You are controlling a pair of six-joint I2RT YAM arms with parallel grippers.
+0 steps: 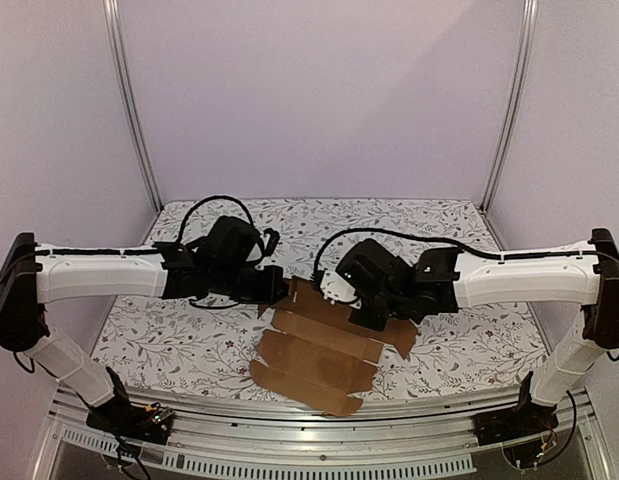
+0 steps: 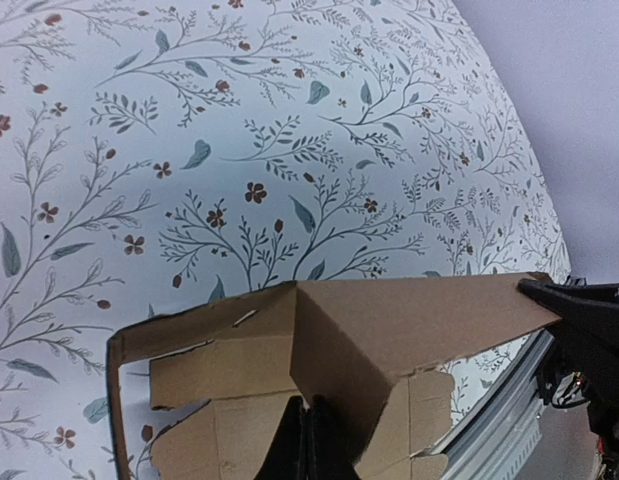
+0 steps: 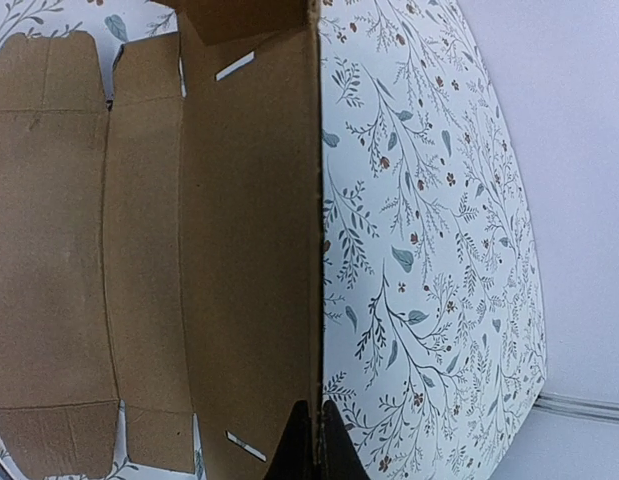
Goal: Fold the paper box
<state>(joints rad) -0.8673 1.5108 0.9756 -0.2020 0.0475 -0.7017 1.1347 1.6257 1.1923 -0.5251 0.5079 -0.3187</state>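
two end effectors on paper box

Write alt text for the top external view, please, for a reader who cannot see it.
A brown paper box, mostly unfolded, lies at the near middle of a floral-patterned table. From either side, the left gripper and right gripper reach in, both shut at the sheet's far edge.
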